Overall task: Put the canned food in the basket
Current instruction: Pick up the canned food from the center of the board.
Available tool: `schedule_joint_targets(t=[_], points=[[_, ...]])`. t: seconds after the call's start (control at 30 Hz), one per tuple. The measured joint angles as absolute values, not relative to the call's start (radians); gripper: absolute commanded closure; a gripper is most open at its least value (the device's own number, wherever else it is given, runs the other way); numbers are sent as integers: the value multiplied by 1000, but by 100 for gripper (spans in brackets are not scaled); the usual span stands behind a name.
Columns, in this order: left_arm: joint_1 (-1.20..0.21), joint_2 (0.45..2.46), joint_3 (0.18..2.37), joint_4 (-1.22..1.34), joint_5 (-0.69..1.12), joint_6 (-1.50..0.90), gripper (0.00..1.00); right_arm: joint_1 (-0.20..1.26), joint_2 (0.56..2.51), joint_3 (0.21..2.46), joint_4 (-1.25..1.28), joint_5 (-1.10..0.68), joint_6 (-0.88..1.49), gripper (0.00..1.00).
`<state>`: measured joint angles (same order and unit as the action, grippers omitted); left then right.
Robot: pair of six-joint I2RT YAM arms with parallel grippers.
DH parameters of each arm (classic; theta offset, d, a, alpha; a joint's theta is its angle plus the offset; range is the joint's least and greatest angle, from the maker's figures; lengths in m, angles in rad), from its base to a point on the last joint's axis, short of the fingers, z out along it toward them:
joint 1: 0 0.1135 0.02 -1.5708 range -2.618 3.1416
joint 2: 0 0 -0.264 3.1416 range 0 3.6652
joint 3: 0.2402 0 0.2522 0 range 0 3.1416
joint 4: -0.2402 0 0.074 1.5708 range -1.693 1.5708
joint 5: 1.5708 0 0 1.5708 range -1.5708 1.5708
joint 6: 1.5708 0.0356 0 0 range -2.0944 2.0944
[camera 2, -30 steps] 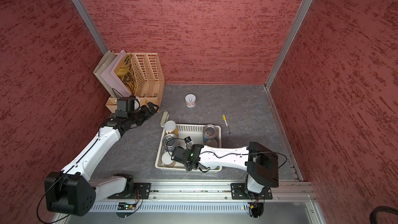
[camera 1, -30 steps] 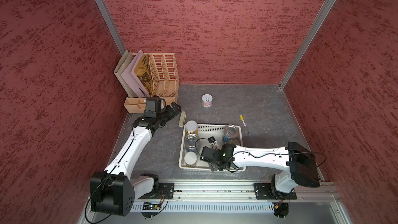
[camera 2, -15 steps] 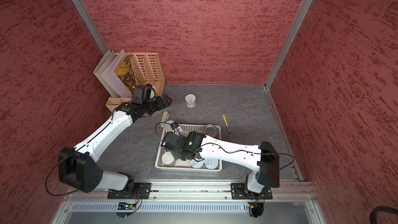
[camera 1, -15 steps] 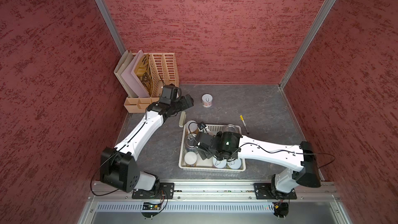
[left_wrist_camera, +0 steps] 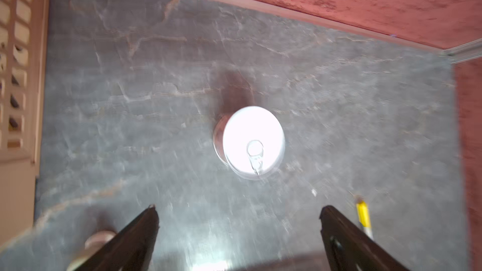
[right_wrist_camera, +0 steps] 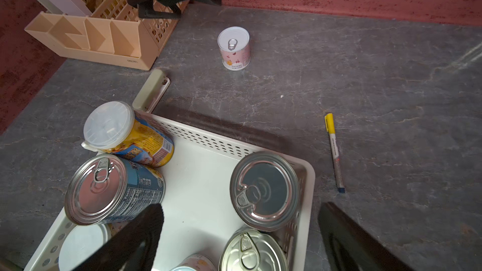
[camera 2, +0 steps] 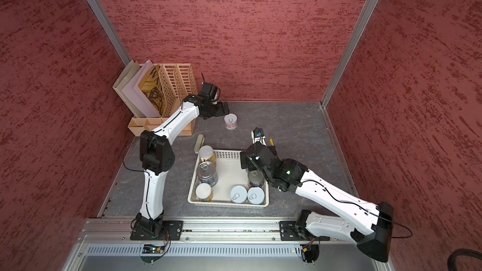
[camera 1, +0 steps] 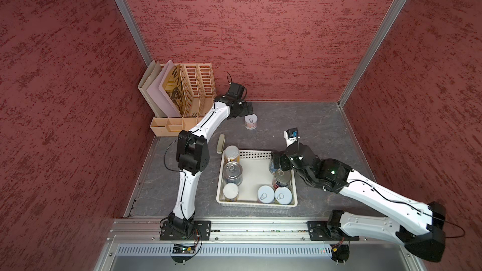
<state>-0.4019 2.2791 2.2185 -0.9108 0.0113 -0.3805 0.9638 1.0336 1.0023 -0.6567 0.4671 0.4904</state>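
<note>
Right wrist view: the white basket (right_wrist_camera: 208, 136) holds cans (right_wrist_camera: 264, 191), seven in both top views. One pink can (right_wrist_camera: 234, 48) stands outside on the table (right_wrist_camera: 391, 74), near the left pincer (left_wrist_camera: 238, 209). It and the right pincer (right_wrist_camera: 241, 208) both gape apart, empty. The peach rack (camera 1: 198, 84) holds flat sheets (camera 1: 159, 92).

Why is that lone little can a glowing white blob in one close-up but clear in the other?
Left wrist view: the can is overexposed and everything is blurred. Right wrist view: sharp, the can's pink label visible. Both top views: crisp, evenly lit.
</note>
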Motion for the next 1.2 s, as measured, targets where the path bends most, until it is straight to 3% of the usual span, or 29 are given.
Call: schedule_joint_targets(t=[0.2,1.2], points=[[-430,2437,2407,-1021,-29,-264,0,963,977,986,-625,466,499,2],[-454,2613,2560,-1049,54,-20,0,962,1099,988,-619,419,501,2]])
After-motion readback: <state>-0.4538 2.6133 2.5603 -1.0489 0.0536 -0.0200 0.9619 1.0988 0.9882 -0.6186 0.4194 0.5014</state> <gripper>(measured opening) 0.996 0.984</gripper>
